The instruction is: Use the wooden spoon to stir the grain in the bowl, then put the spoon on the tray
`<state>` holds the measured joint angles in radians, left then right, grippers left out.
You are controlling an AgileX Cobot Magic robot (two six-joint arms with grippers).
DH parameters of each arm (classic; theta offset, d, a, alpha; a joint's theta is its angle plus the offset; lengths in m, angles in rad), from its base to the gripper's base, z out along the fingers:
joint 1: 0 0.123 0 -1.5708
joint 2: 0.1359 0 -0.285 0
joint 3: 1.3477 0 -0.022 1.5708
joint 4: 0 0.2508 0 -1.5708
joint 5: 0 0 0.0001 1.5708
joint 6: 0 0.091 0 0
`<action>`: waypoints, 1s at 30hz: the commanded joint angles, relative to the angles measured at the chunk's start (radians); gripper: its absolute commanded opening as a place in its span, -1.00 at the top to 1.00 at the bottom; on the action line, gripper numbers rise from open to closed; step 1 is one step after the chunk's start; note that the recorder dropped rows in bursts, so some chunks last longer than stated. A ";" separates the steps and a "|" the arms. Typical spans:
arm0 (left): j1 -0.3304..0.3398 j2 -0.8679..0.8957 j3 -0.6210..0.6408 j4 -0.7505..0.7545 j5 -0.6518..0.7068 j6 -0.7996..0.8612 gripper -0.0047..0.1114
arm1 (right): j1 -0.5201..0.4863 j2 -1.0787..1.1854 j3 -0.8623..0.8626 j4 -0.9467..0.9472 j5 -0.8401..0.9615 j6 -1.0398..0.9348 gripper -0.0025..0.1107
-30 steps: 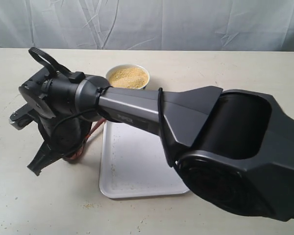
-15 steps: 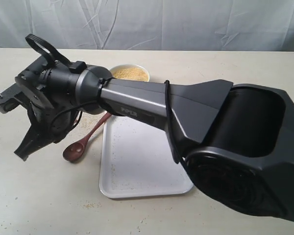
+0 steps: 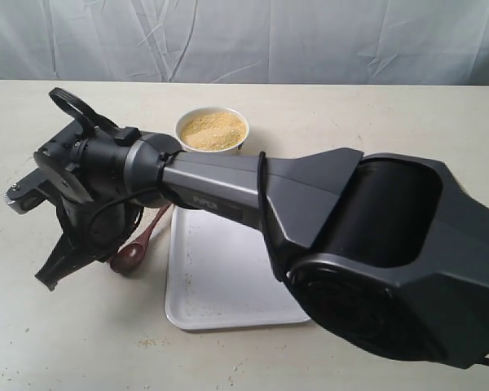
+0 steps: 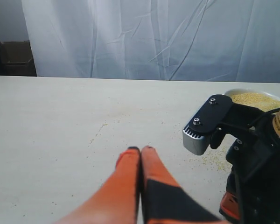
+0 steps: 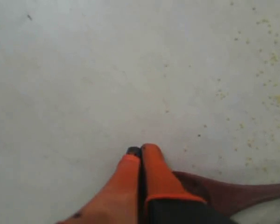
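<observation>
My right fingers (image 5: 153, 164) are pressed together, pinching nothing. Only their wrist view shows this, with the wooden spoon (image 5: 226, 193) lying just beside them on the table (image 5: 84, 70). My left fingers (image 4: 154, 165), seen only from their own wrist, are pressed together too. From outside, the spoon lies beside the tray (image 3: 228, 285), off its left edge. Beyond the far rim stands the bowl (image 3: 212, 110) of grain (image 3: 214, 130), with open table on either side.

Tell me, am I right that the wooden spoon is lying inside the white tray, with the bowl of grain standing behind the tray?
Not quite. The wooden spoon is not inside the tray. It lies on the table beside the tray's left edge, as the exterior view shows. The bowl of grain does stand behind the tray.
</observation>
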<state>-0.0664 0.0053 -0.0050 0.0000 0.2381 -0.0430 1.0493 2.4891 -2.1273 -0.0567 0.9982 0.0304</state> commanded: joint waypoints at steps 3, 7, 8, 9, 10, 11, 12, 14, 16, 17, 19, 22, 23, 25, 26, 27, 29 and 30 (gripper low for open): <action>0.004 -0.005 0.005 0.000 -0.006 0.000 0.92 | 0.000 0.000 -0.001 0.057 0.133 -0.074 0.97; 0.004 -0.005 0.005 0.000 -0.006 0.000 0.92 | 0.000 -0.003 -0.001 0.057 0.223 -0.087 0.97; 0.004 -0.005 0.005 0.000 -0.006 0.000 0.92 | 0.000 -0.008 -0.001 0.051 0.223 -0.087 0.97; 0.004 -0.005 0.005 0.000 -0.006 0.000 0.92 | 0.000 -0.012 -0.001 0.049 0.223 -0.087 0.97; 0.004 -0.005 0.005 0.000 -0.006 0.000 0.92 | 0.000 -0.026 -0.001 0.049 0.223 -0.087 0.97; 0.004 -0.005 0.005 0.000 -0.006 0.000 0.92 | 0.000 -0.045 -0.001 0.049 0.223 -0.087 0.97; 0.004 -0.005 0.005 0.000 -0.006 0.000 0.92 | -0.002 -0.063 -0.001 0.045 0.223 -0.084 0.97; 0.004 -0.005 0.005 0.000 -0.006 0.000 0.92 | -0.002 -0.100 -0.001 0.003 0.223 -0.038 0.97; 0.004 -0.005 0.005 0.000 -0.006 0.000 0.92 | -0.004 -0.118 -0.001 -0.118 0.206 0.127 0.97; 0.004 -0.005 0.005 0.000 -0.006 0.000 0.92 | -0.006 -0.118 -0.001 -0.153 0.206 0.179 0.97; 0.004 -0.005 0.005 0.000 -0.006 0.000 0.92 | -0.031 -0.118 -0.001 -0.191 0.201 0.338 0.97; 0.004 -0.005 0.005 0.000 -0.006 0.000 0.92 | -0.074 -0.116 -0.001 -0.168 0.192 0.503 0.97; 0.004 -0.005 0.005 0.000 -0.006 0.000 0.92 | -0.082 -0.113 -0.001 -0.165 0.192 0.533 0.97; 0.004 -0.005 0.005 0.000 -0.006 0.000 0.92 | -0.087 -0.108 -0.001 -0.175 0.192 0.579 0.97; 0.004 -0.005 0.005 0.000 -0.006 0.000 0.92 | -0.089 -0.103 -0.001 -0.184 0.189 0.598 0.97; 0.004 -0.005 0.005 0.000 -0.006 0.000 0.92 | -0.091 -0.092 -0.001 -0.219 0.183 0.632 0.97; 0.004 -0.005 0.005 0.000 -0.006 0.000 0.92 | -0.095 -0.080 -0.001 -0.283 0.196 0.655 0.97; 0.004 -0.005 0.005 0.000 -0.006 0.000 0.92 | -0.095 -0.074 -0.001 -0.314 0.210 0.655 0.97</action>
<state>-0.0664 0.0053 -0.0050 0.0000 0.2381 -0.0430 0.9617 2.4001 -2.1273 -0.2854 1.1901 0.6567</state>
